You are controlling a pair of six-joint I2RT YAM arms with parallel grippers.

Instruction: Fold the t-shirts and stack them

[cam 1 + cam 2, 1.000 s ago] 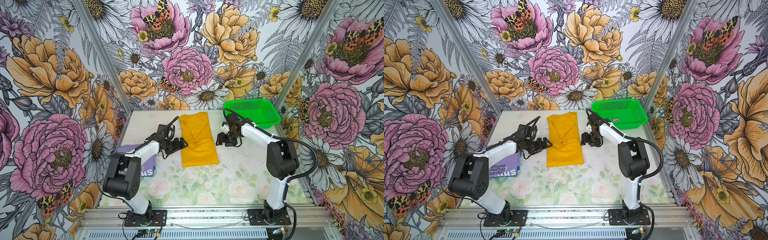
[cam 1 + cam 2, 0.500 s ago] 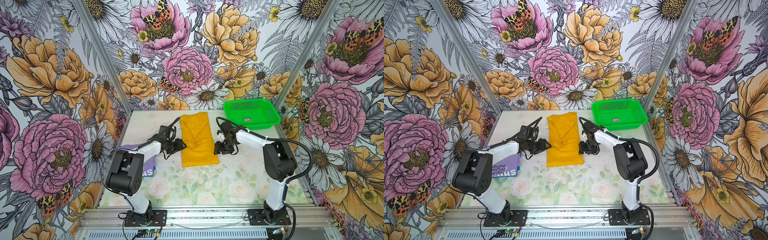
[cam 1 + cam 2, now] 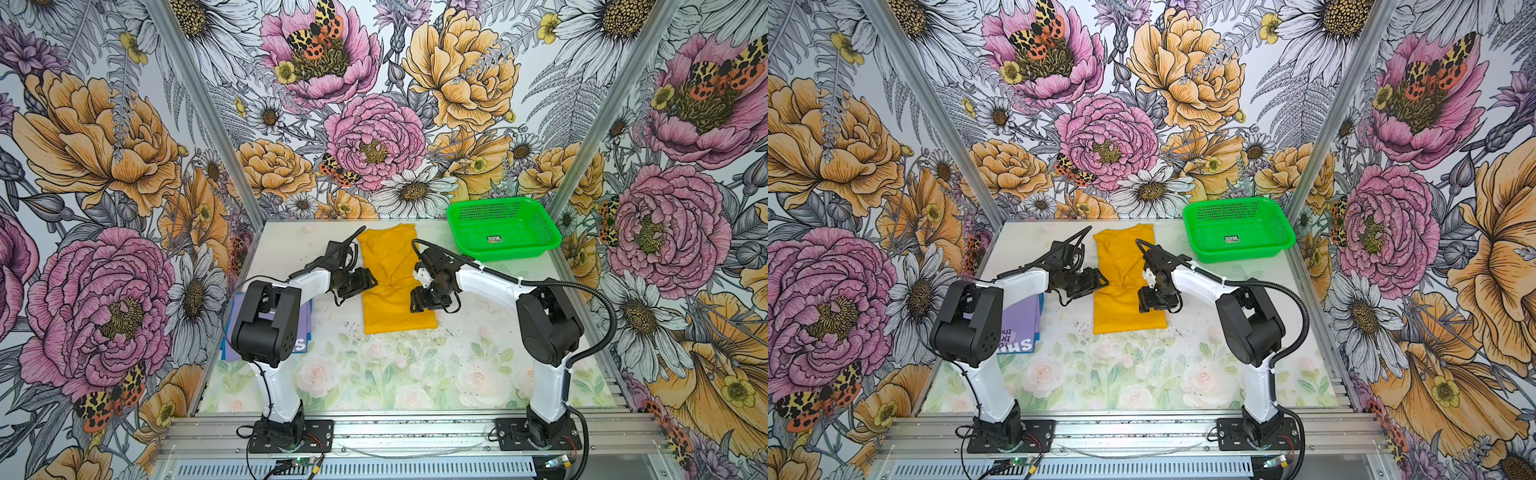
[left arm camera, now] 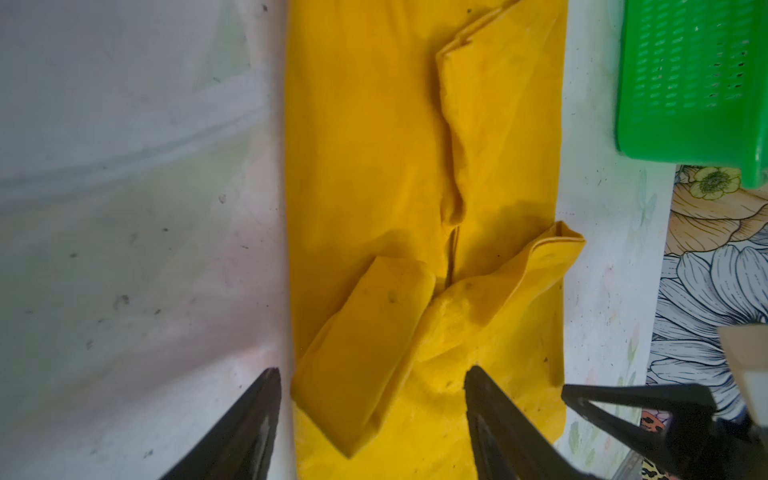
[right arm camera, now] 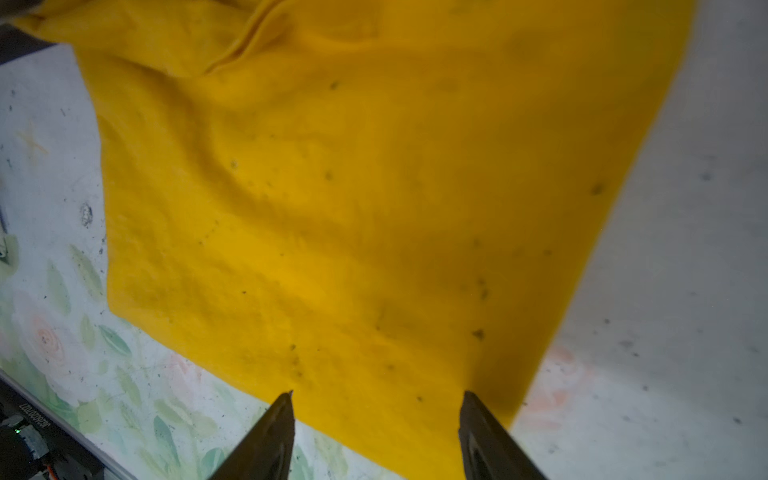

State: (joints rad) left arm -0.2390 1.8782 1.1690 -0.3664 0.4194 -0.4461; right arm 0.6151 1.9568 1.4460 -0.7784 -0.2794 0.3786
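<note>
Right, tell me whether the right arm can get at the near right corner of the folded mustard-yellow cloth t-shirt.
Probably yes. The right gripper hangs right at that corner of the mustard-yellow t-shirt, jaws open astride its edge, with nothing in between.

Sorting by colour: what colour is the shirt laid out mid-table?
Plain mustard-yellow; the t-shirt shows best in a top view.

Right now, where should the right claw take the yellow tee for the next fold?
Yellow tee: I'd pinch its near right corner, coming in from the right edge. It lies flat as a long strip, so only edges lift, and the right claw hovers open there.
</note>
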